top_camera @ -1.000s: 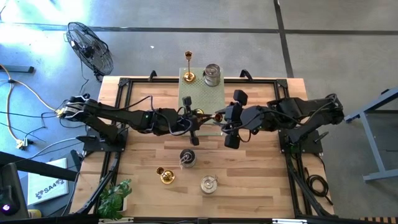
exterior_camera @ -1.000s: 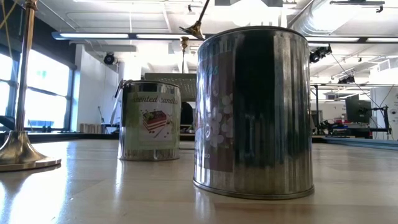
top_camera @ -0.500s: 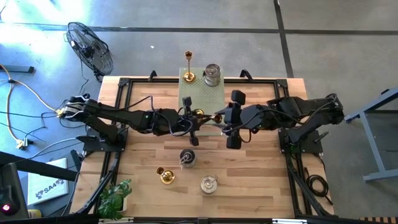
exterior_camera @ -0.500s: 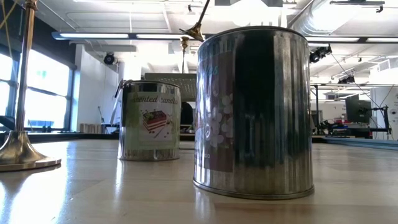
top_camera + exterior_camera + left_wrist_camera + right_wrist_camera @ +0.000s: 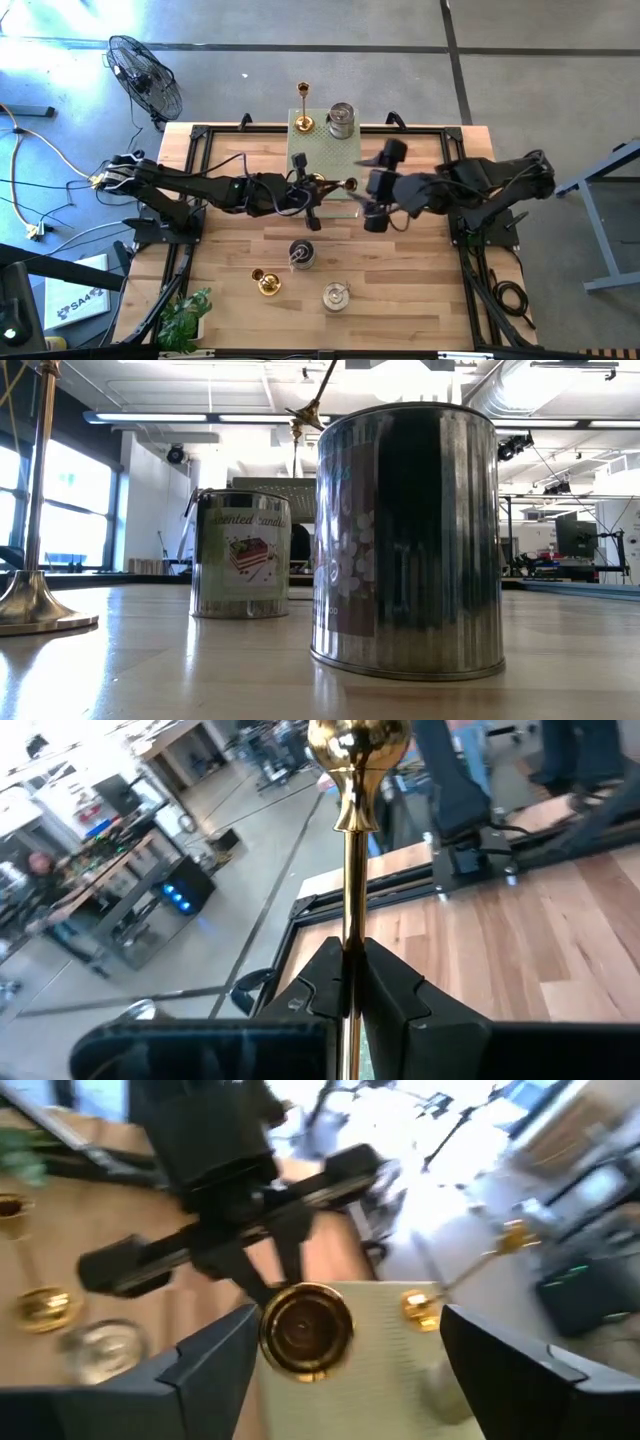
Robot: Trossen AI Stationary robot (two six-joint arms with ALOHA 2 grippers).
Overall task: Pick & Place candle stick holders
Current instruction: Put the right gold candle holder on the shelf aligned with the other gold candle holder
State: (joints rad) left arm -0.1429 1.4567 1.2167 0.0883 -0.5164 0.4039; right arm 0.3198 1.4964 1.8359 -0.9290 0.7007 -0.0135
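1. Gold holder [image 5: 340, 186], stem steeply tilted, is clamped by its thin stem in the left gripper [image 5: 352, 982] above mid-desk [image 5: 420, 290], over the near edge of the green box [image 5: 325, 160]; the left wrist view shows the jaws closed tight on the stem.
2. Right gripper [image 5: 372, 200] sits just right of that holder's cup end, jaws spread wide and empty; in the right wrist view the cup [image 5: 306, 1326] lies between its fingers [image 5: 215, 1355] without touching them.
3. Step in hand, as judged: a handover or a two-arm placement. To do it well, the right jaws should back away clear of the holder, and the left should keep its grip; the slim polished stem may slip or swing.
4. Box contents: a gold holder [image 5: 303, 122] stands upright at its far-left corner and a silver can [image 5: 341, 120] at its far-right.
5. Not yet placed, on the near desk: a second silver can [image 5: 301, 255], a third [image 5: 336, 296], and another gold holder [image 5: 265, 283].
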